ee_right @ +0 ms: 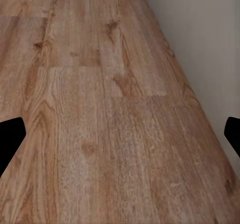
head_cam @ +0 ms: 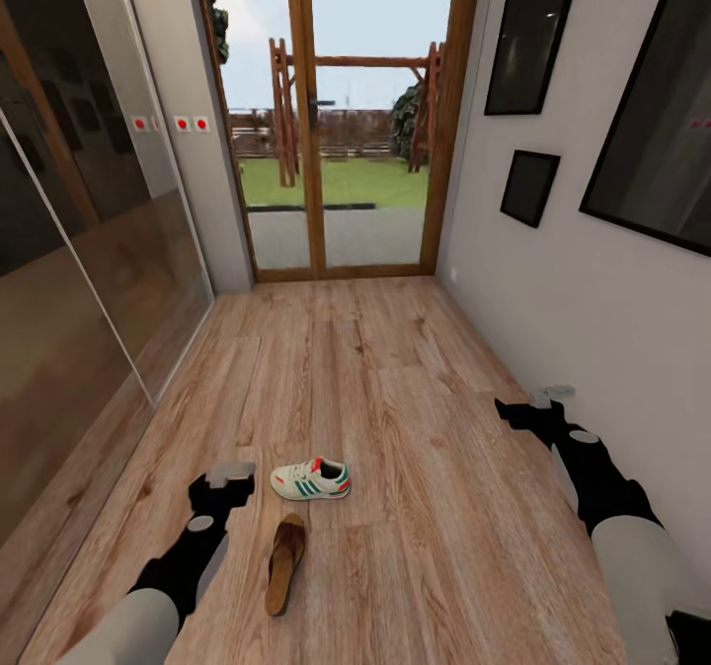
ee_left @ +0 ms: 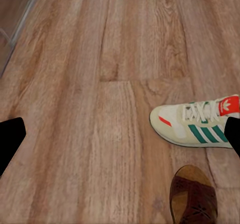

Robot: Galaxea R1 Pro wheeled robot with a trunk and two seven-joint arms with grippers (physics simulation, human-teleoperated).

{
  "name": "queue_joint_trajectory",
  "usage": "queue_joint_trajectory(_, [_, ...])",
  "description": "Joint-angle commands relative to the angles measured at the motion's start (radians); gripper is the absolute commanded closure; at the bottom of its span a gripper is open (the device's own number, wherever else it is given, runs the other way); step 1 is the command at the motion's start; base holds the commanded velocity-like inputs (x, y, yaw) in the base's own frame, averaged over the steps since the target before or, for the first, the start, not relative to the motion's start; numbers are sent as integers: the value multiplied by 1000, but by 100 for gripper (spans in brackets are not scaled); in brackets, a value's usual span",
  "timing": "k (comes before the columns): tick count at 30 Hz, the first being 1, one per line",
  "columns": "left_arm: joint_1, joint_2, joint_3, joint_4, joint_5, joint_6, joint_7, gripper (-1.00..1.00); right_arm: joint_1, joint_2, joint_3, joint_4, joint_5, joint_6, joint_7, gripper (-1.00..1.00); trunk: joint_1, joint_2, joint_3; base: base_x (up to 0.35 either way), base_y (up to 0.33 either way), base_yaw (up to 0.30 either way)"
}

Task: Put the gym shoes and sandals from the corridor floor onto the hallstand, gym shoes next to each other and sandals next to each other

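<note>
One gym shoe lying on floor, mid-corridor, sandal just beside it on robot's side. Both near left gripper, off to its right, not touching. Left jaws wide apart, empty. Right gripper well apart by wall, jaws spread over bare planks, holding nothing.

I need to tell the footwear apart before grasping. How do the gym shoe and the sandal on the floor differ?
The gym shoe is white with green stripes and laces; the sandal is brown with one broad strap. The gym shoe is bulkier and closed, the sandal flat and slimmer. The gym shoe lies crosswise, the sandal lengthwise. Both rest on the corridor floor, close together, ungrasped.
</note>
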Motion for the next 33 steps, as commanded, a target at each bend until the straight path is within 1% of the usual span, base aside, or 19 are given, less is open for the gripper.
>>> queue_joint_trajectory(1, [0,-1,4,1,-11,-7,3,-100,-2,1,-5,-2,10,5,9,-100,0,0,-1,0,0,0])
queue_joint_trajectory(2, [1,-2,0,2,-11,-14,6,-100,-4,1,-4,-1,10,7,11,-100,0,0,-1,0,0,0])
queue_joint_trajectory(3, [5,-2,-5,1,-11,-42,8,-100,-5,2,-3,5,9,9,13,-100,0,0,-1,0,0,0])
queue_joint_trajectory(6, [13,0,-5,1,-10,-54,3,-100,-6,1,-2,8,9,9,16,-100,0,0,-1,6,0,0])
queue_joint_trajectory(8, [19,2,-5,1,-10,-58,-4,-100,-6,1,-2,9,10,9,17,-100,0,0,-1,49,-12,0])
queue_joint_trajectory(11, [31,7,-3,1,-8,-61,-45,-100,-6,1,-2,11,11,6,18,-100,0,0,-1,116,-98,0])
queue_joint_trajectory(15, [40,12,-1,0,-6,-63,-72,-100,-6,1,-2,12,12,6,19,-100,0,0,-1,148,-176,-7])
queue_joint_trajectory(18, [41,12,-1,0,-6,-63,-76,-100,-6,0,-2,12,12,7,18,-100,0,0,-1,133,-131,-104])
queue_joint_trajectory(24, [48,13,-3,3,-9,-64,-89,-100,-6,-1,-3,11,13,8,18,-100,0,0,-1,48,-39,-206])
queue_joint_trajectory(26, [64,13,-4,3,-11,-64,-112,-100,-6,-1,-3,10,14,8,18,-100,0,0,-1,12,-10,-88])
queue_joint_trajectory(28, [90,20,-3,2,-13,-64,-166,-100,-6,-1,-3,9,14,8,17,-100,0,0,-1,5,-4,-33])
queue_joint_trajectory(30, [97,29,-4,1,-15,-64,-195,-100,-6,-1,-3,9,13,8,17,-100,0,0,-1,2,-2,-17])
queue_joint_trajectory(33, [102,37,-4,0,-15,-63,-215,-100,-6,-1,-3,9,12,8,17,-100,0,0,-1,1,-1,-8])
